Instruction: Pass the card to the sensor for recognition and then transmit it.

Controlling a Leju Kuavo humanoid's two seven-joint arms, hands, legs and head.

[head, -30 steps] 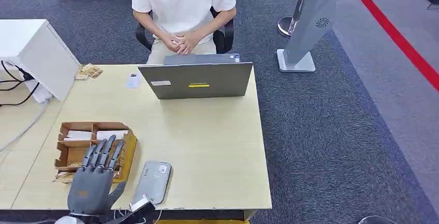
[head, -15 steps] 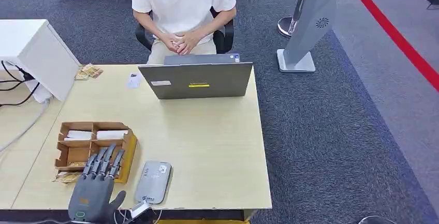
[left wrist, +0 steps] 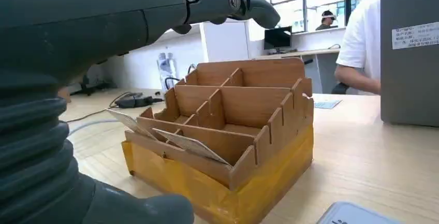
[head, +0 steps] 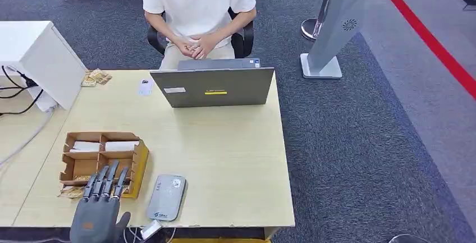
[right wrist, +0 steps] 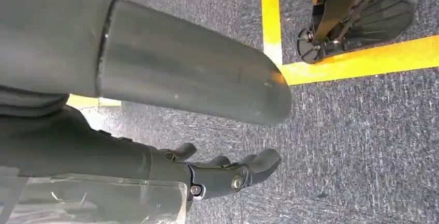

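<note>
The left robot hand (head: 98, 212) hovers over the near edge of the tabletop (head: 224, 159), fingers extended and spread, grasping nothing; its fingertips (head: 106, 173) overlap the near compartments of the wooden card box (head: 101, 161) in the head view. The right robot hand (right wrist: 228, 175) hangs beside the body above the carpeted floor, fingers loosely apart and released. Cards (left wrist: 189, 144) lean tilted in the near compartments of the box, as the left wrist view shows, and white cards lie in the far compartments. The grey sensor (head: 166, 197) lies flat just beside the box on its right. Across the tabletop a laptop (head: 212, 86) stands open before a seated person (head: 196, 7). Judgement: the card pick is not yet done. Risks from here: the compartments are narrow and the dividers stand tall, so broad fingers may strike a divider and push the box toward the sensor or off the near edge. The thin, slanted cards may slip from a pinch, or two may lift together. A card presented tilted or off the sensor face may fail to register.
</note>
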